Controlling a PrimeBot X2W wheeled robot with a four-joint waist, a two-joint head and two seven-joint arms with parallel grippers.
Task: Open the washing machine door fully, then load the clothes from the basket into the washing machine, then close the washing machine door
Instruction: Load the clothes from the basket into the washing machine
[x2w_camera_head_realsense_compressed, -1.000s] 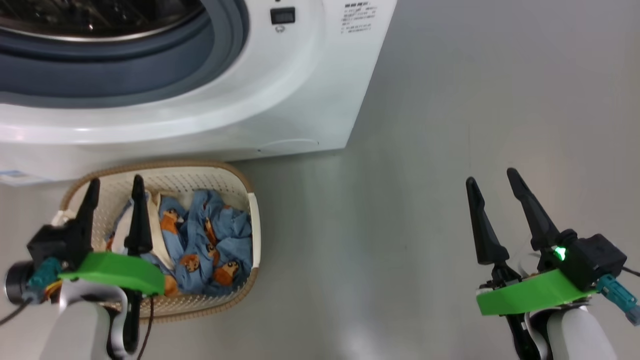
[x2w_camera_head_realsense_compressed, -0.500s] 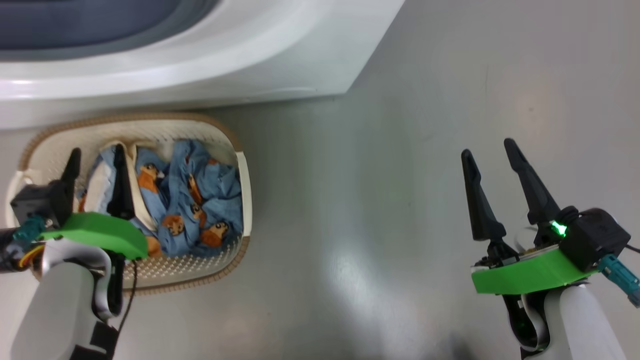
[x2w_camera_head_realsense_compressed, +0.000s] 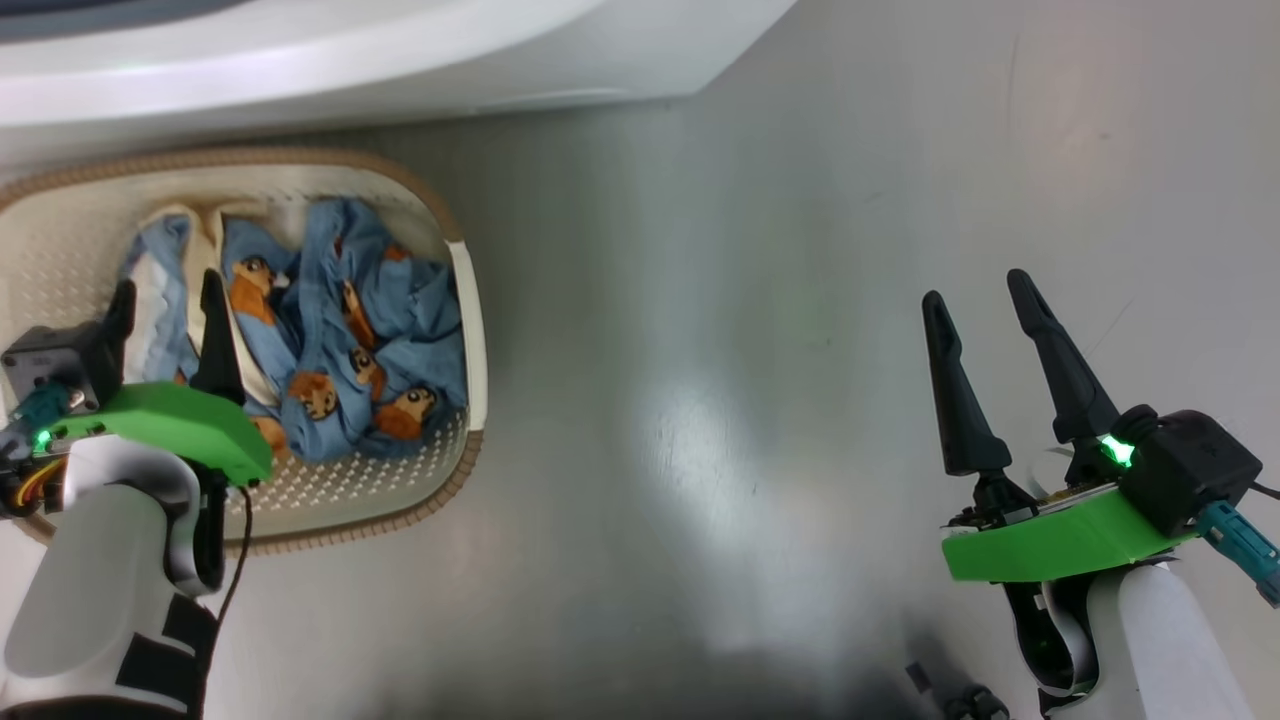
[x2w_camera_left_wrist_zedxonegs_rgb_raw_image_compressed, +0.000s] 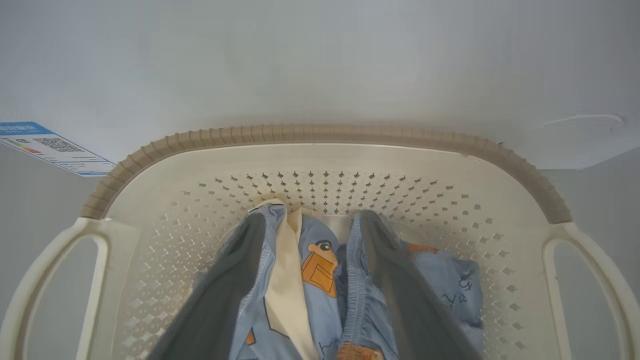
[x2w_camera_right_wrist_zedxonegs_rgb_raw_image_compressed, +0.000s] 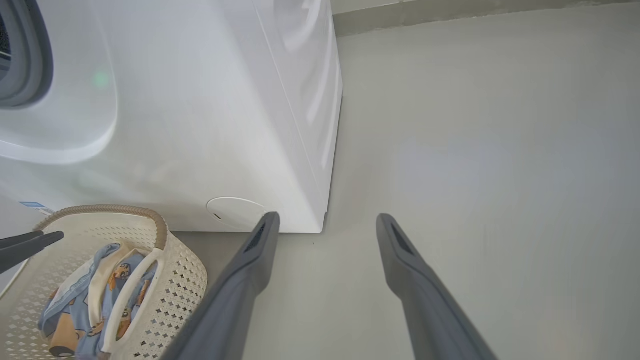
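1. Left gripper: jaws spread wide, nothing held, poised over the left end of the basket. The basket sits on the floor just in front of the washing machine.
2. Clothes: a crumpled blue heap lying inside the basket.
3. Left wrist view: the fingers straddle a ridge of blue cloth with a cream strip running through it.
4. Step in hand, by my reading: the grab. Sink until that ridge sits deep between the fingers. Close on bunched fabric, not one thin edge, and keep the tips off the perforated wall.
5. Lift straight up until trailing cloth clears the brown rim, or the light basket may drag or tip.
6. Right gripper: spread open, empty, over bare floor well to the right. It is free to steady a handle if needed.
7. Gasket shows bare at the edge of the right wrist view. How far the washing machine door stands open I cannot tell, so check before carrying.
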